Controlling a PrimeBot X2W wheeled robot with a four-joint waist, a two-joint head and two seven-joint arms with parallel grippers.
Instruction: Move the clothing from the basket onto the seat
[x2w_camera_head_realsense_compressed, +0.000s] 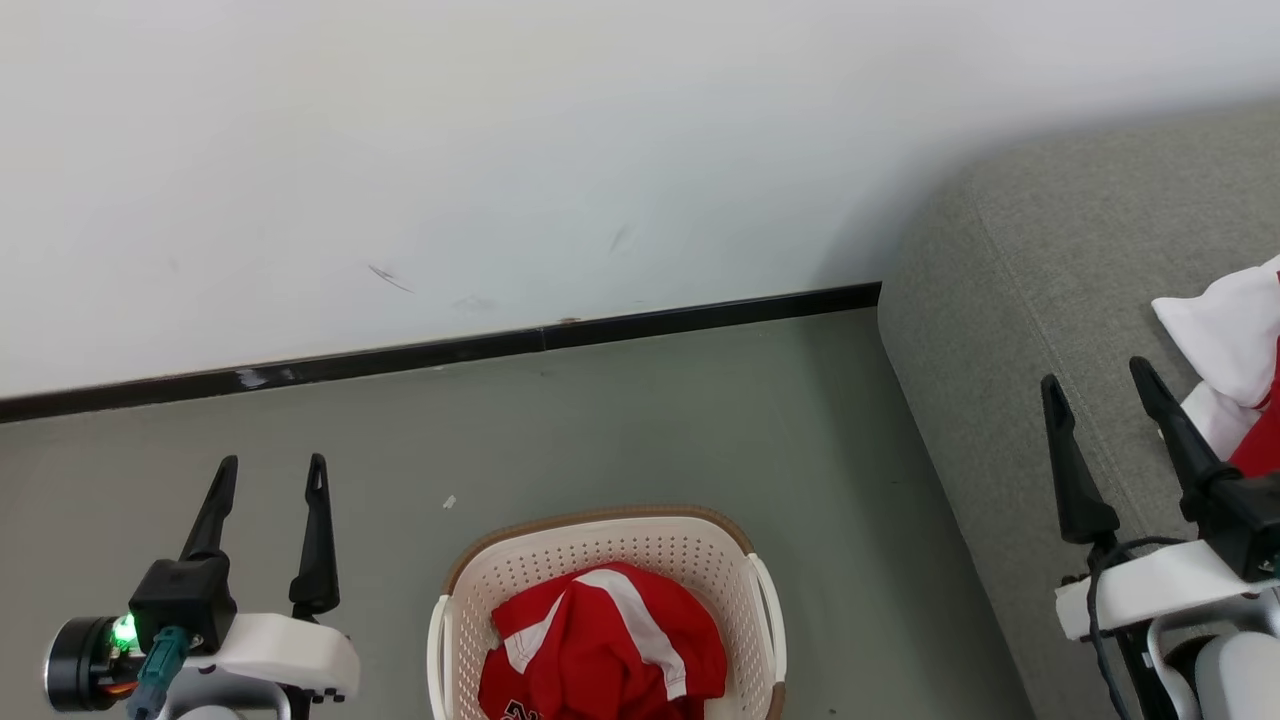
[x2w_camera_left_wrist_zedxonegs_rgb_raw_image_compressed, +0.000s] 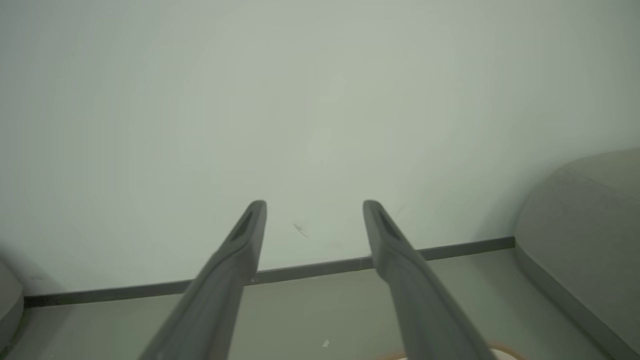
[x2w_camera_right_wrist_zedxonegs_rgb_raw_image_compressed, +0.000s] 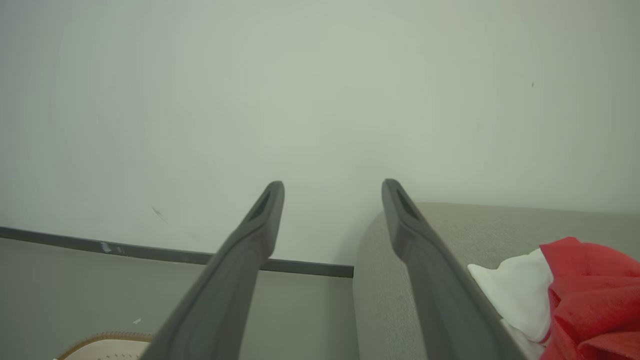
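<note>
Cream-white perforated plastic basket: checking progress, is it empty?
No, a crumpled red garment with white stripes lies inside the cream-white basket.

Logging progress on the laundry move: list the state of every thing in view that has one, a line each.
basket: upright on the floor, holding clothing.
red piece: crumpled inside the basket, ungripped.
seat: one garment on it.
red-and-white piece: lying loose on the seat.
left gripper: open, empty.
right gripper: open, empty.

wall (x2w_camera_head_realsense_compressed: 500, 150): white, far ahead of left gripper (x2w_camera_head_realsense_compressed: 274, 460) | strip (x2w_camera_head_realsense_compressed: 450, 350): black, at wall's foot | floor (x2w_camera_head_realsense_compressed: 600, 430): grey | scrap (x2w_camera_head_realsense_compressed: 449, 502): small, white, right of that gripper
</note>
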